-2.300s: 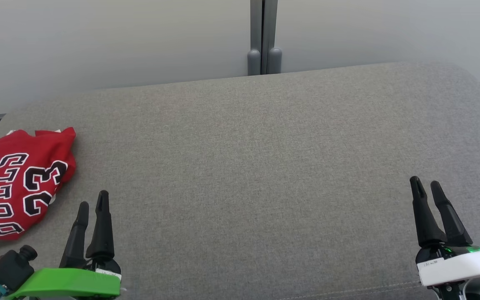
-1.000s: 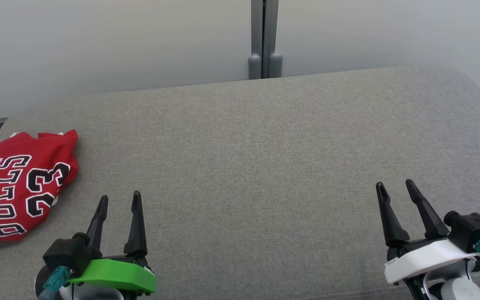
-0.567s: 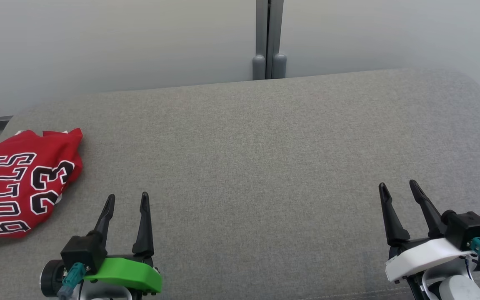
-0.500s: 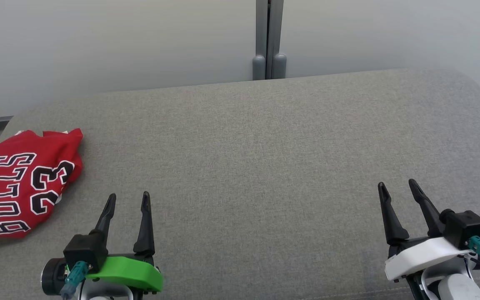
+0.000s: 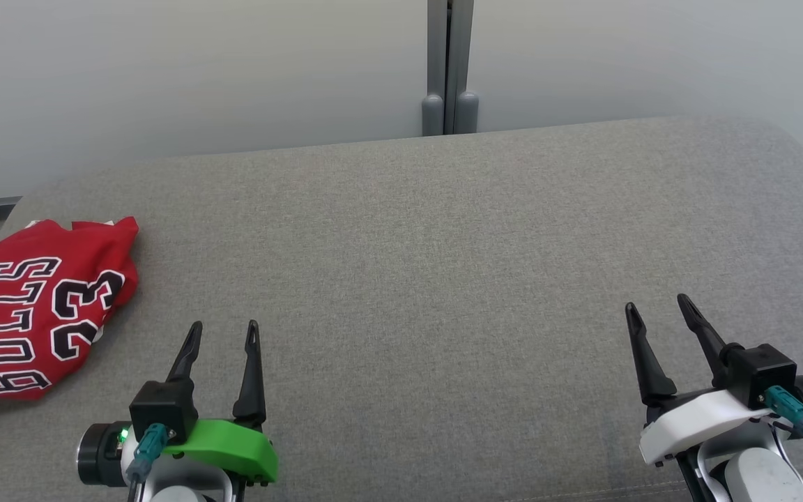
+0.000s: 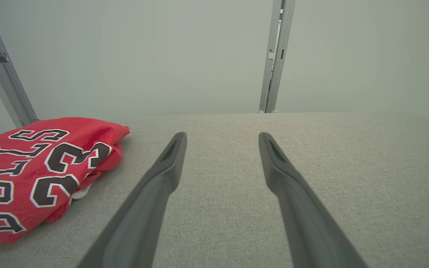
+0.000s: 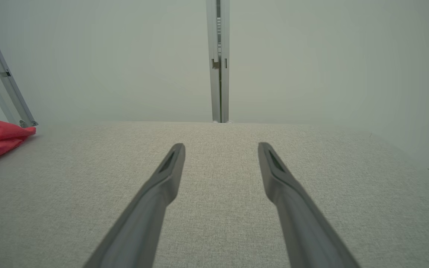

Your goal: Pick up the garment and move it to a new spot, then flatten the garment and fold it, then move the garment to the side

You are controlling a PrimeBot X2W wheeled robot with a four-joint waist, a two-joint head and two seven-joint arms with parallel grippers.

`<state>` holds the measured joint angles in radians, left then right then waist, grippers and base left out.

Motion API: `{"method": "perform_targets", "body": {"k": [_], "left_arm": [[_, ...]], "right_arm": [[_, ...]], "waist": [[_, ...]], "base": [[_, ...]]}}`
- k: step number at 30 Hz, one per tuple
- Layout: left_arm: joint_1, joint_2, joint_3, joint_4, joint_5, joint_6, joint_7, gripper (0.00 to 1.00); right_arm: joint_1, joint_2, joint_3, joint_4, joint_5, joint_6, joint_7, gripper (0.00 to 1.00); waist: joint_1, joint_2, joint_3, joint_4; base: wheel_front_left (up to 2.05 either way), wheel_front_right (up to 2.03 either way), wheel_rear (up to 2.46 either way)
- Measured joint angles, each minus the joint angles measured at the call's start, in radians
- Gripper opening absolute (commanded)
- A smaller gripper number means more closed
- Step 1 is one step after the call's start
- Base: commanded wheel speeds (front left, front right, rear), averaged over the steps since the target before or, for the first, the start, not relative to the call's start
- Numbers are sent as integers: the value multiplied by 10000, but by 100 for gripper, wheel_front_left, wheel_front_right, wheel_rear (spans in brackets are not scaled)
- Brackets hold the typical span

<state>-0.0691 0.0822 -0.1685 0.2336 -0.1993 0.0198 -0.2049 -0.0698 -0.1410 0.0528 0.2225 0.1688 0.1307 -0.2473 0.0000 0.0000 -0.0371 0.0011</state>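
Shows black, white-outlined lettering on the red folded jersey garment (image 5: pixel 39 307), frame's left. Spreads flecked grey across the woven fabric cushion (image 5: pixel 443 265). Pairs black fingers (image 5: pixel 251 376) with green mount (image 5: pixel 227 450) on left gripper (image 5: pixel 224 325), white on right gripper (image 5: pixel 655 302).

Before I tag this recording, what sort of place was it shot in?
Likely a partitioned test booth or lab bay, not a home: plain pale wall panels joined by a grey metal post stand behind a wide grey fabric-covered surface, with a red Bulls 23 jersey lying at its left edge.
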Motion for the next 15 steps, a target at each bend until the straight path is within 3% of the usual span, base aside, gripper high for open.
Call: {"method": "perform_targets", "body": {"k": [15], "left_arm": [[-235,-94,-25,326,-50,290,255,100]], "right_arm": [[-192,174,-186,336,-35,0,-86,100]], "waist": [[0,0,27,39]], "base": [[0,0,0]]}}
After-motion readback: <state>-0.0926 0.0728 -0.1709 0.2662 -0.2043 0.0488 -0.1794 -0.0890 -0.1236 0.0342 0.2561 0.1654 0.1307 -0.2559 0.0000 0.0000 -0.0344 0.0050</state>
